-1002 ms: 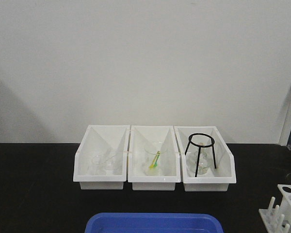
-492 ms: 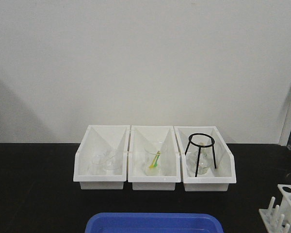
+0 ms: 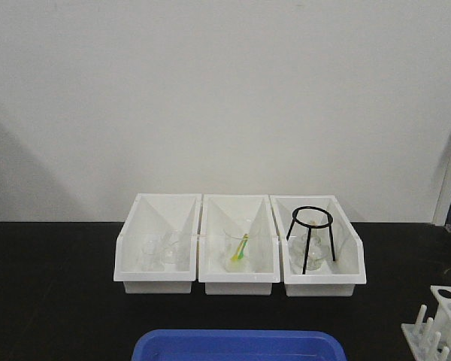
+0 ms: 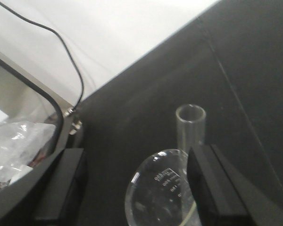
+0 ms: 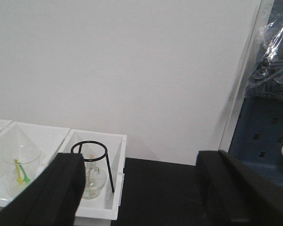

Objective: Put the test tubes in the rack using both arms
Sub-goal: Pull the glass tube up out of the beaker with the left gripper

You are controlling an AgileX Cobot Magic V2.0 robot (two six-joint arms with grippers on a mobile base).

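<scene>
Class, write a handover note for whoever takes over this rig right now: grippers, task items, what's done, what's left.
Left gripper: open around a lying glass flask, not clamped on it.
Right gripper: open, empty.
Rack: front right, partly out of frame; the holes that show look empty.
Done: nothing evident.
Left: all transfers; a glass tube in view.

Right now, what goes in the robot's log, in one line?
left gripper: open, facing glassware | right gripper: open, empty | rack: partly in view
</scene>
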